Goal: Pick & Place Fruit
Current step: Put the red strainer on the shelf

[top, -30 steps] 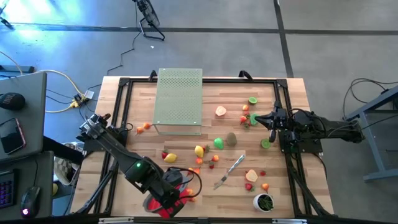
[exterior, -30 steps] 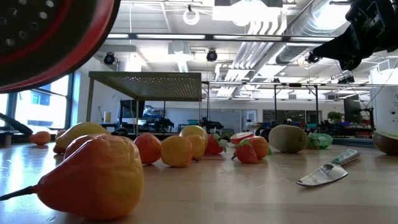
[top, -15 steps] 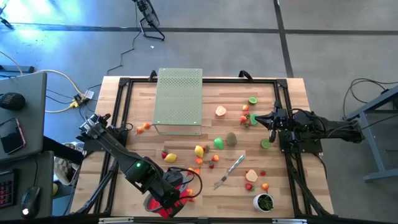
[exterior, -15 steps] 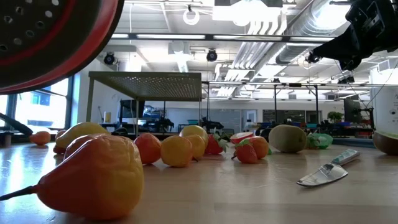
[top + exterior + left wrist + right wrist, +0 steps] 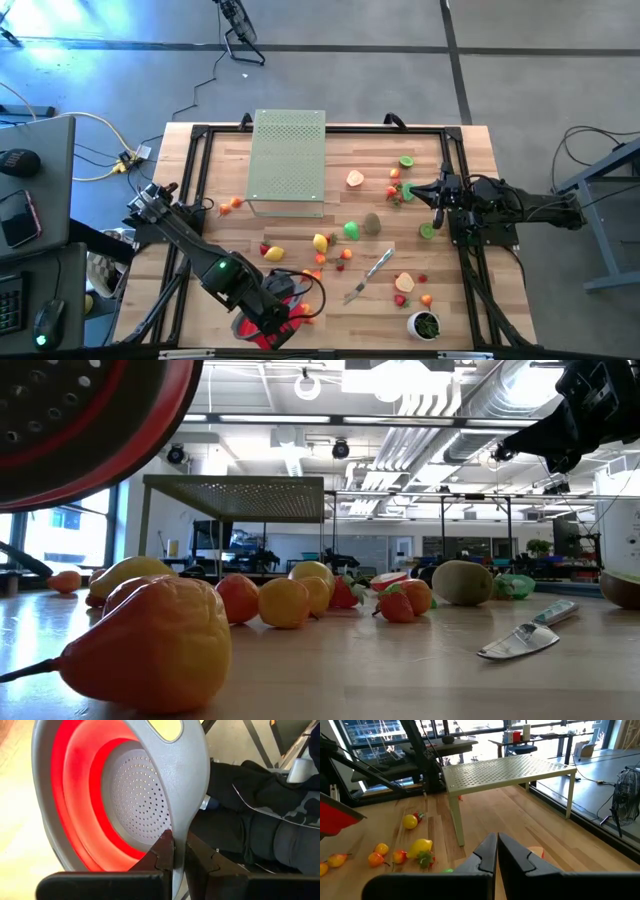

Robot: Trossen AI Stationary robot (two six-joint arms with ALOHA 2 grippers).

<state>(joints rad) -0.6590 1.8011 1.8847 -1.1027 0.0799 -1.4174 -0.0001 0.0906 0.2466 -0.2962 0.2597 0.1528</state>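
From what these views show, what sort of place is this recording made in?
Probably a robotics lab or workshop: exposed ceiling ducts, a side desk with cables and devices, and a framed wooden table scattered with toy fruit.

1. The perforated shelf [image 5: 288,163] stands at the table's [image 5: 220,170] far middle.
2. The fruit [image 5: 351,230] lies scattered in front of the shelf and to its right.
3. The knife [image 5: 370,274] lies among the fruit, near the front.
4. The cup [image 5: 424,324] stands at the front right corner.
5. The colander [image 5: 262,322] is at the front left edge, lifted off the table.
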